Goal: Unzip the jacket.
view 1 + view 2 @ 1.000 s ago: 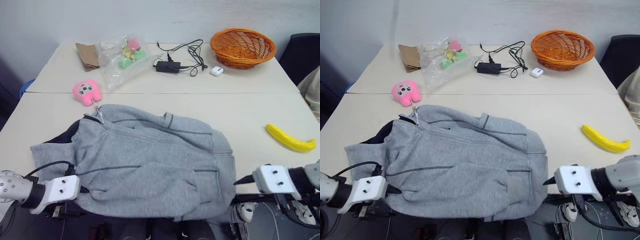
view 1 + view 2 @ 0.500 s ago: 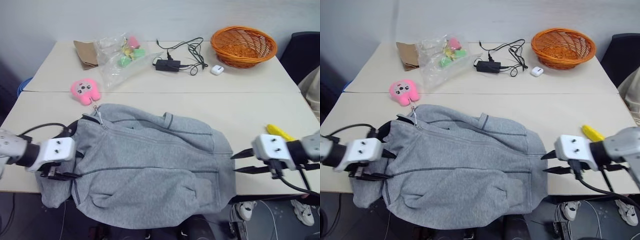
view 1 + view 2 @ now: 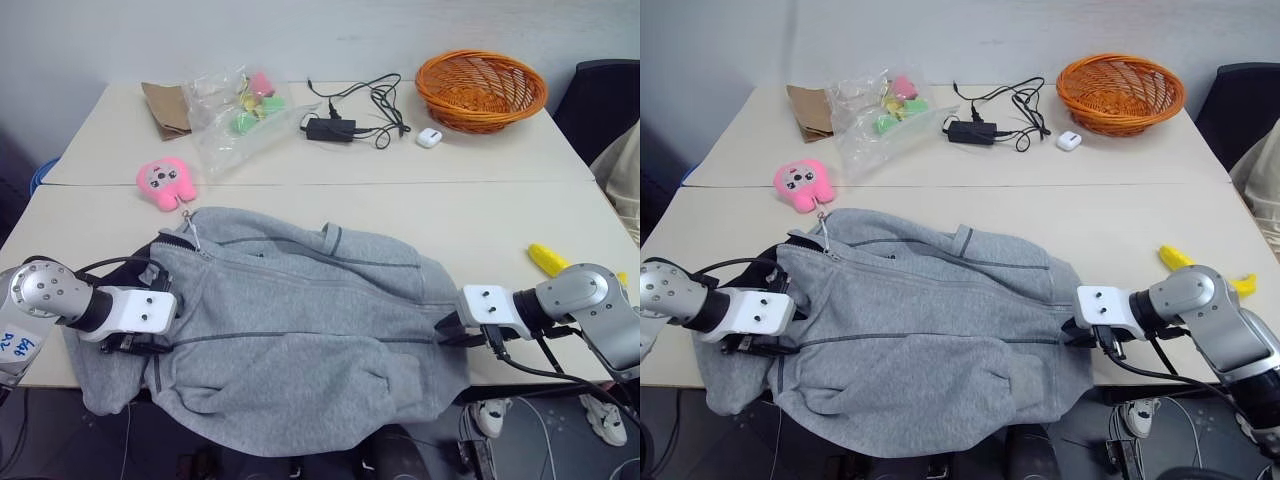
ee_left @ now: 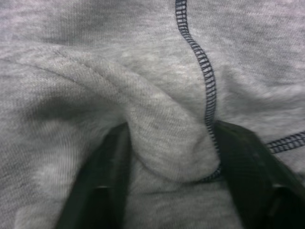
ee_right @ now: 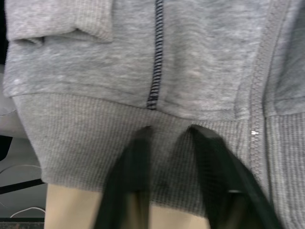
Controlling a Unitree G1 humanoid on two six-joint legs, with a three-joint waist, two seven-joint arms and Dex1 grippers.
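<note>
The light grey fleece jacket (image 3: 300,320) lies flat across the near table, collar at the left, ribbed hem at the right, its lower edge hanging over the table's front. The zipper pull (image 3: 190,228) sits up at the collar, and the zipper (image 5: 259,95) runs down to the hem. My left gripper (image 3: 135,345) is at the jacket's left shoulder, closing on a bunched fold of fleece (image 4: 167,138) between its fingers (image 4: 107,176). My right gripper (image 3: 447,330) is at the jacket's right end, its fingers (image 5: 136,162) closing on the ribbed hem (image 5: 95,138).
A yellow banana (image 3: 548,259) lies just behind my right arm. The far table holds a pink plush toy (image 3: 163,182), a plastic bag of toys (image 3: 240,110), brown paper (image 3: 165,108), a charger with cables (image 3: 330,128), a small white box (image 3: 427,138) and an orange basket (image 3: 481,90).
Both grippers came in from the table's front corners onto the jacket and are closing, the left on the shoulder fold, the right on the hem. The jacket's lower edge still hangs over the table front.
</note>
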